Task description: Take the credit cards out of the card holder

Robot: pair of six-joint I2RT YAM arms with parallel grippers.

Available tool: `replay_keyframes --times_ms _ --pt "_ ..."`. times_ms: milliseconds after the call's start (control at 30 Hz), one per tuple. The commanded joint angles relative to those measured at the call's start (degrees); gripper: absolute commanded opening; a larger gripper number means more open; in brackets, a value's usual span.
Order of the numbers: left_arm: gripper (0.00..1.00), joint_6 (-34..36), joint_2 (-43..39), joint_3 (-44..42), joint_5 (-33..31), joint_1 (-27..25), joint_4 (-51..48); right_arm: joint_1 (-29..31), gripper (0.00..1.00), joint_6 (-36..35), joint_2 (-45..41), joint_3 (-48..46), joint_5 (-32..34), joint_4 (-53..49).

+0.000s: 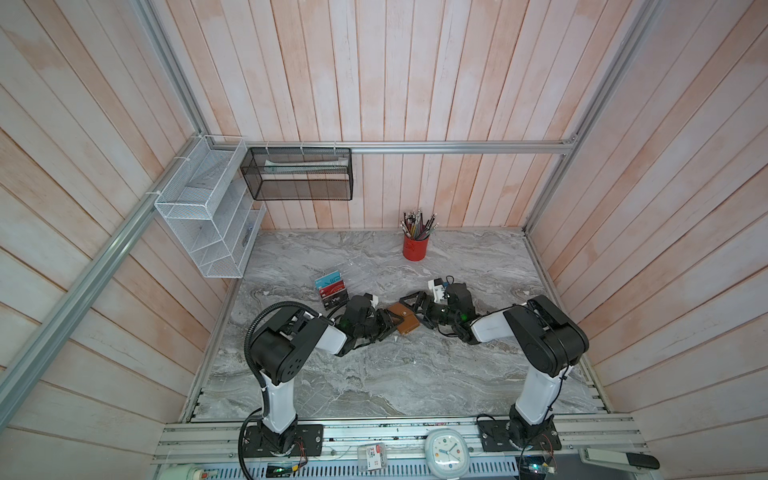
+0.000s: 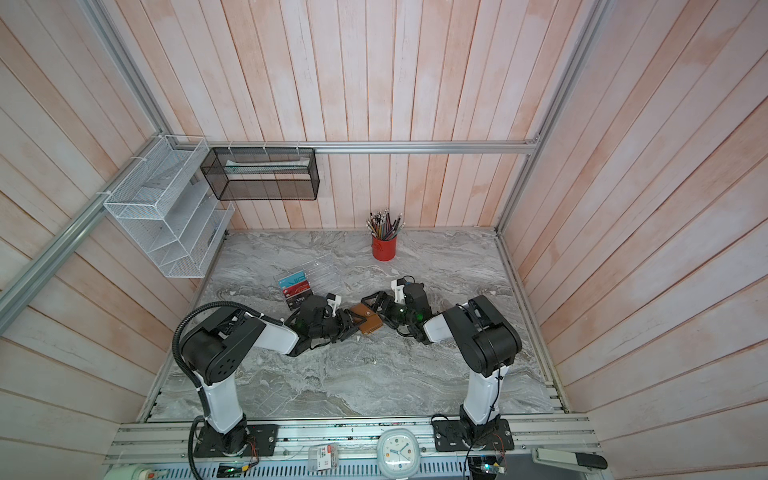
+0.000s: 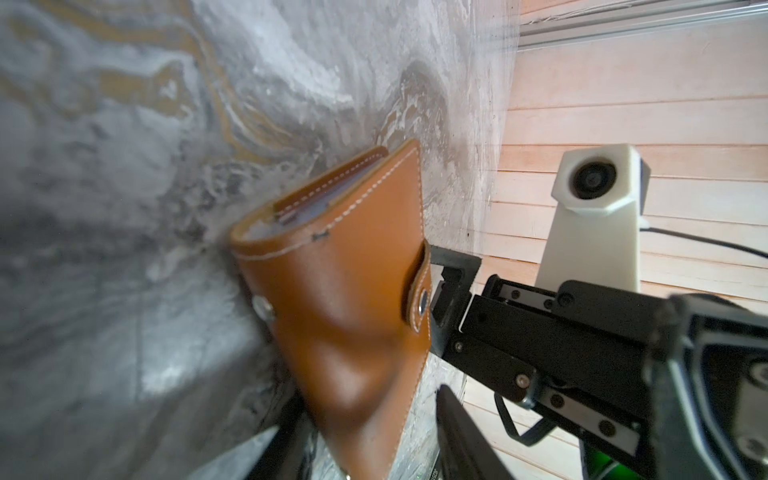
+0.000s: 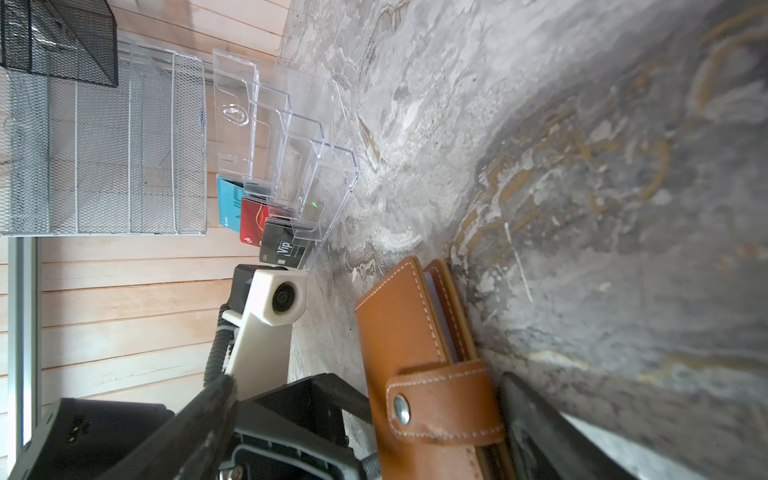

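The card holder [image 1: 402,319] [image 2: 368,320] is a tan-brown leather wallet lying shut on the marble table, its snap strap [image 4: 440,403] buttoned. The credit cards are hidden inside; only pale sleeve edges [image 3: 299,216] show at its mouth. My left gripper [image 1: 388,325] [image 3: 370,415] straddles the wallet's left end. One finger [image 3: 465,432] stands a little clear of the leather, so the jaws are open. From the right, my right gripper [image 1: 415,311] [image 4: 368,384] stands wide open around the strap end, one finger [image 4: 536,428] beside the strap.
A clear acrylic rack [image 1: 332,286] [image 4: 282,145] with teal, red and black Vip cards stands just behind the left arm. A red pencil cup [image 1: 414,245] is at the back. A white wire basket [image 1: 203,216] and a black mesh basket [image 1: 299,174] hang on the walls.
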Motion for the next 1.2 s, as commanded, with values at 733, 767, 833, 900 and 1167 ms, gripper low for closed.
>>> replay_keyframes --times_ms 733,767,833,900,1167 --pt "0.00 9.91 -8.51 -1.14 -5.75 -0.17 -7.70 2.10 0.98 -7.64 -4.76 3.67 4.79 -12.53" --pt "0.00 11.41 -9.80 -0.68 -6.27 -0.18 -10.08 2.15 0.98 -9.16 -6.40 4.10 5.77 -15.19" --pt "0.00 14.44 -12.36 0.44 -7.60 -0.17 -14.75 2.24 0.98 -12.57 -9.64 5.13 7.87 -20.27" --pt "0.00 17.79 -15.18 2.35 -9.57 -0.33 -20.59 2.66 0.98 -16.77 -13.15 6.58 10.78 -26.55" --pt "0.00 31.65 -25.77 10.32 -24.96 -4.30 -41.11 5.18 0.98 -26.38 -24.51 11.49 23.00 -45.11"
